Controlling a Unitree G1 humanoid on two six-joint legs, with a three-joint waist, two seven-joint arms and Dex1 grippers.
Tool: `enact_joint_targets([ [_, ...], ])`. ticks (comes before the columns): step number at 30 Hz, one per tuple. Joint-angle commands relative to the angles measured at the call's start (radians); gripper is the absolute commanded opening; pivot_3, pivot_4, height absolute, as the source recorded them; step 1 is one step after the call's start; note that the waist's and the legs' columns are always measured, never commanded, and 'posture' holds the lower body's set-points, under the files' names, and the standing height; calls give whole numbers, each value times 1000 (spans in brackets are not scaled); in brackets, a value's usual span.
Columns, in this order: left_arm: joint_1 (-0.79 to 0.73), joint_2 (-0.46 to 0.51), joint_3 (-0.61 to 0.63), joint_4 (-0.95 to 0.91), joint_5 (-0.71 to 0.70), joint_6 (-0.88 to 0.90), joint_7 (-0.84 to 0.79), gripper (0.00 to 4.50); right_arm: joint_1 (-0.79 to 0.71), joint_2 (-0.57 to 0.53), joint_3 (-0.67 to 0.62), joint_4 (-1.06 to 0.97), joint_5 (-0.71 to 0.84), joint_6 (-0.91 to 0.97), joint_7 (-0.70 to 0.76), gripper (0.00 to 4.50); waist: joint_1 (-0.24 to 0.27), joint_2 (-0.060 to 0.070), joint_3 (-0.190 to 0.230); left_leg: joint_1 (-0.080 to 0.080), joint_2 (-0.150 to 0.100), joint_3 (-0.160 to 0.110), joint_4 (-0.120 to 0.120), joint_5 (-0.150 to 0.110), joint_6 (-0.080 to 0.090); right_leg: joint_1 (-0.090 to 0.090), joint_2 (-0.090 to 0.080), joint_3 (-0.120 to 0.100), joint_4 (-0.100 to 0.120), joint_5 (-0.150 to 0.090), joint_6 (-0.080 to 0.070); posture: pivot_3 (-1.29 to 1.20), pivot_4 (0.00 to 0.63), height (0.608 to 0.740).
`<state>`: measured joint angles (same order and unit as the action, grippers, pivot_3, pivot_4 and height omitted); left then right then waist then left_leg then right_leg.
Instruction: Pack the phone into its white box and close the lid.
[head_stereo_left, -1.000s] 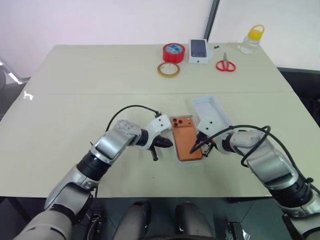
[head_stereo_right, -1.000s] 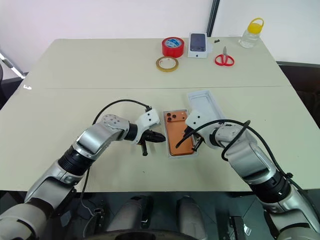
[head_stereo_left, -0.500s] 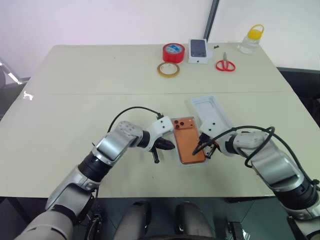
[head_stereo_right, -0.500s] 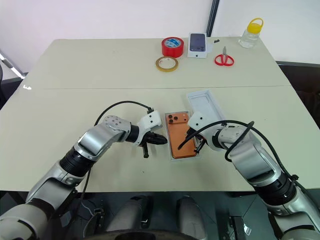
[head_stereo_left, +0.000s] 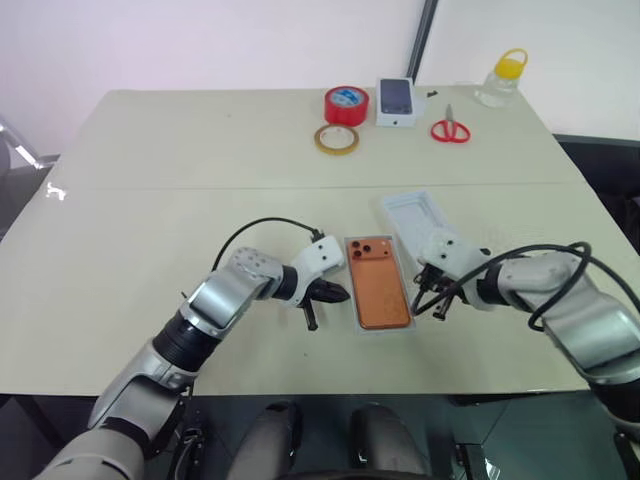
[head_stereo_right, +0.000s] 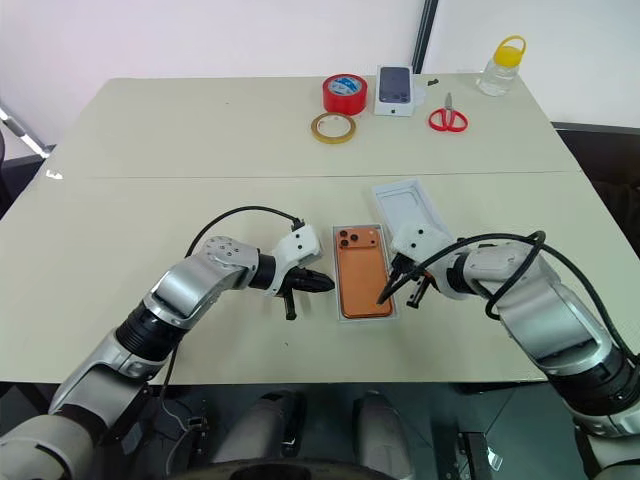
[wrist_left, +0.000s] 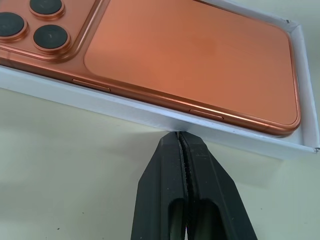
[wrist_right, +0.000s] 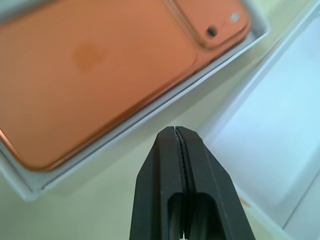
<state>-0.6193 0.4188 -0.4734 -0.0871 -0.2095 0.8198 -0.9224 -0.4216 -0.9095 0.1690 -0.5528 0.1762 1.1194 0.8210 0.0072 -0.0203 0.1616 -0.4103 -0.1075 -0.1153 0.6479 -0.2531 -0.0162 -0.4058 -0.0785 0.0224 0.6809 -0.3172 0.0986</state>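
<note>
The orange phone lies back up inside the white box, its three lenses at the far end. My left gripper is shut, and its tip rests against the box's left wall. On the other side my right gripper is shut and empty. It hovers above the table between the box's right wall and the lid. The all-white lid lies open side up, just right of and beyond the box.
At the table's far edge are a red tape roll, a tan tape ring, a small white box with a phone picture, red scissors and a yellow-capped bottle.
My right gripper has lifted off the phone's near right corner and drawn back to the right of the box. The box with the phone has turned a little straighter. The left gripper has stayed put.
</note>
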Motion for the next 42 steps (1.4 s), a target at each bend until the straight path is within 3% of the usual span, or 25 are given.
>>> enact_joint_targets([
  [1,30,51,49,-34,-13,-9,-13,0,-82,49,-102,24,61,80,-22,856,-4,0,0,0,0,0,0,0,0,0,0,0,0,0,0,0,150,740],
  [6,129,151,213,-54,-58,-189,-53,0,-184,168,-160,122,96,266,-112,3409,-19,0,0,1,1,0,-1,0,-1,0,1,0,1,0,0,0,150,740],
  [9,196,180,310,-51,-87,-286,-61,0,-231,233,-185,217,105,332,-160,3409,-19,0,0,0,1,0,0,0,-1,0,0,0,1,0,0,0,150,740],
  [15,285,192,386,-89,-124,-416,-94,0,-277,239,-136,391,102,283,-197,3409,-15,1,0,0,0,0,0,0,0,0,-1,0,0,0,0,0,150,740],
  [31,305,203,368,-133,-166,-438,-133,0,-291,202,-3,405,150,308,-191,3409,-21,1,0,0,0,0,0,-2,3,-1,0,0,1,0,0,0,150,740],
  [42,277,178,342,-90,-155,-462,-138,0,-494,292,83,693,99,298,-250,3409,-24,1,0,0,0,0,-1,0,0,-1,0,0,1,0,0,0,150,740],
])
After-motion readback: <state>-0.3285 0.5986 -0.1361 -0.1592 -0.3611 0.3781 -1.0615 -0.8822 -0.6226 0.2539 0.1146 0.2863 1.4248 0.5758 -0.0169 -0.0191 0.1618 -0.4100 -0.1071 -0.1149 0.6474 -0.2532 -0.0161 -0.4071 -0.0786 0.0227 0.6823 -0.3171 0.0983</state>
